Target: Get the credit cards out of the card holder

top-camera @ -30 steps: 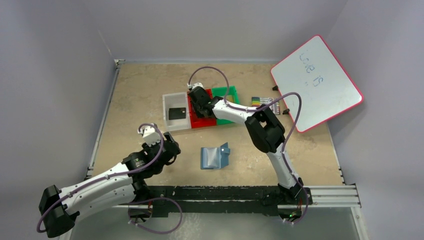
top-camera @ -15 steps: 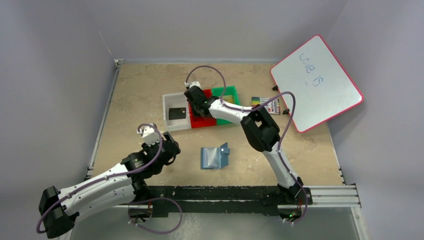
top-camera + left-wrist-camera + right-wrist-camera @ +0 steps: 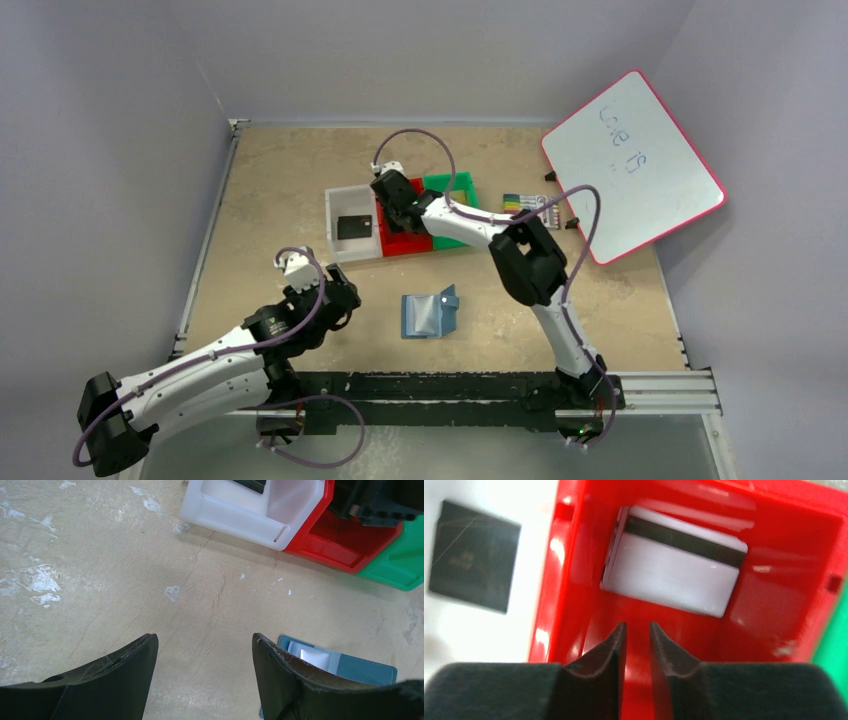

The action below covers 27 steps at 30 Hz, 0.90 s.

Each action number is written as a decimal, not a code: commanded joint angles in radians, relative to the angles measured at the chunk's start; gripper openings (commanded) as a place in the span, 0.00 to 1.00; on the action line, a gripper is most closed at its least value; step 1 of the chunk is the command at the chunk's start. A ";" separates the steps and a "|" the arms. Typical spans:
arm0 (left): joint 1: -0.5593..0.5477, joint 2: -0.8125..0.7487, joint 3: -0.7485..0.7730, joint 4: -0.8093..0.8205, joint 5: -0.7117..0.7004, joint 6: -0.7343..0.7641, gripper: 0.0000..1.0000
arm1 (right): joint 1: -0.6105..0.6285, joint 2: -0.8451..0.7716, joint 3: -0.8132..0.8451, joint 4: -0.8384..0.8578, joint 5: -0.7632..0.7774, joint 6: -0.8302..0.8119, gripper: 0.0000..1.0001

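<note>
The teal card holder lies open on the table, its pale clear pockets facing up; its edge also shows in the left wrist view. A silver-grey credit card with a black stripe lies in the red bin. A black credit card lies in the white bin; it also shows in the right wrist view. My right gripper hangs over the red bin, its jaws a narrow gap apart and empty. My left gripper is wide open and empty, left of the card holder.
A green bin stands to the right of the red bin. A pack of coloured markers lies beside it. A red-framed whiteboard leans at the back right. In the left wrist view the white bin is ahead.
My right gripper has shifted slightly left and back over the red bin. The left arm and the card holder have not moved.
</note>
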 commanded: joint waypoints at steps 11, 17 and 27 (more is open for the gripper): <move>0.003 0.019 0.041 0.014 -0.022 -0.022 0.68 | 0.174 -0.653 -0.570 0.127 -0.096 0.169 0.64; 0.004 -0.067 0.030 -0.049 -0.072 -0.102 0.68 | 0.351 -0.705 -0.683 0.098 -0.044 0.317 0.70; 0.004 -0.167 0.002 -0.107 -0.064 -0.137 0.67 | 0.492 -0.637 -0.703 -0.105 0.119 0.450 0.76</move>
